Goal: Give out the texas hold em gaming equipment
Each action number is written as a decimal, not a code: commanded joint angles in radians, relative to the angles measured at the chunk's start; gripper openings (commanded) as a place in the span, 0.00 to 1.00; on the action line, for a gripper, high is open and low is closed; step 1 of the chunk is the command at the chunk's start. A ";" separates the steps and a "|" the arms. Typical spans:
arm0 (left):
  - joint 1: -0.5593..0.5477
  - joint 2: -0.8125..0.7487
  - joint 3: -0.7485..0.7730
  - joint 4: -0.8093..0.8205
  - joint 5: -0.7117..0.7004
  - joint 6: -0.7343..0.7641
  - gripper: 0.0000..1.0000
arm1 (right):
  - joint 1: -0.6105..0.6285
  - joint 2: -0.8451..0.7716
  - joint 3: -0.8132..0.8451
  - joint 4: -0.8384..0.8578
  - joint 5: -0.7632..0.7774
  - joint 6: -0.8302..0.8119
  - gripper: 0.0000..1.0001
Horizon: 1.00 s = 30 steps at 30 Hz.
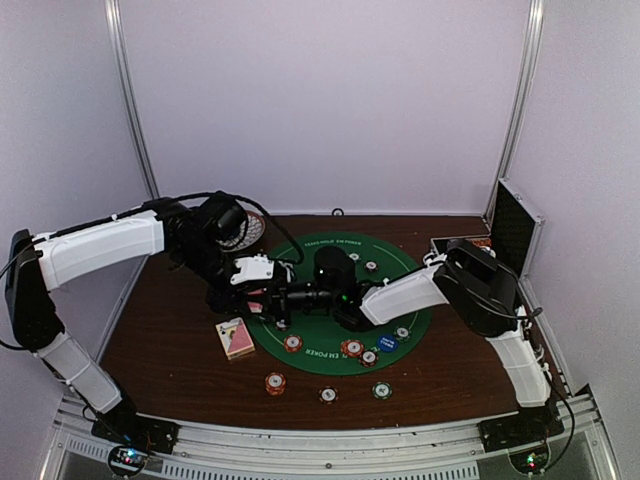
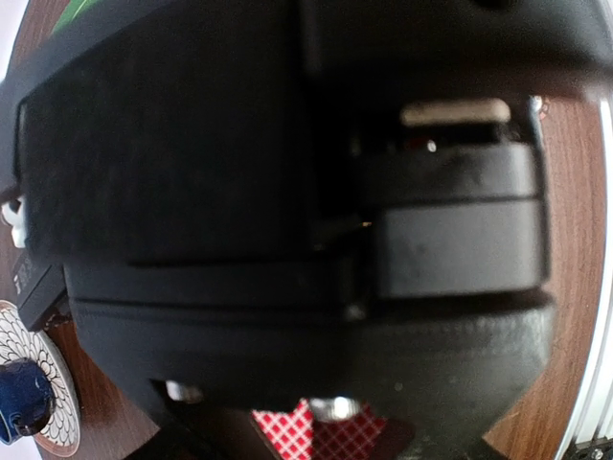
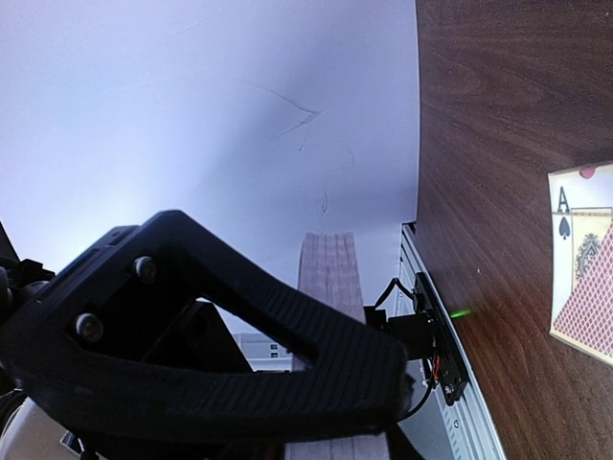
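Observation:
Over the left part of the green felt mat (image 1: pixel 415 300) my two grippers meet nose to nose. My right gripper (image 1: pixel 288 298) is part open around a deck of playing cards, seen edge-on as a pale stack (image 3: pixel 330 278) behind its black finger (image 3: pixel 239 335). My left gripper (image 1: pixel 266 296) is shut on pink-backed cards (image 2: pixel 316 431) low in its wrist view, where the right gripper's black body fills most of the picture. A pink-backed card box lies on the wood left of the mat, an ace of spades (image 3: pixel 579 206) printed on it. Striped chips (image 1: pixel 352 348) and a blue button (image 1: pixel 387 343) sit on the mat's near edge.
Three more chips (image 1: pixel 328 394) lie on the wood near the front edge. The dark blue cup (image 2: pixel 21 398) stands on its patterned saucer (image 2: pixel 53 383) at the back left, under the left arm. The open metal case (image 1: pixel 512 232) stands at the back right.

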 commanded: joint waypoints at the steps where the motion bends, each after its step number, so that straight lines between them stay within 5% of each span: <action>1: -0.009 0.011 0.037 0.013 -0.016 0.006 0.29 | 0.007 0.013 0.033 0.052 0.000 0.006 0.26; 6: -0.009 0.010 0.040 -0.021 -0.038 0.006 0.89 | 0.004 0.004 0.014 0.061 0.002 0.006 0.00; 8: -0.009 0.005 0.036 -0.049 -0.032 0.014 0.98 | 0.000 -0.002 0.004 0.073 0.001 0.009 0.00; 18: -0.009 -0.005 0.029 -0.101 -0.033 0.035 0.95 | -0.002 -0.024 -0.028 0.103 -0.006 0.016 0.00; 30: -0.007 -0.031 0.001 -0.048 -0.055 0.052 0.69 | -0.002 -0.044 -0.049 0.071 -0.006 -0.004 0.03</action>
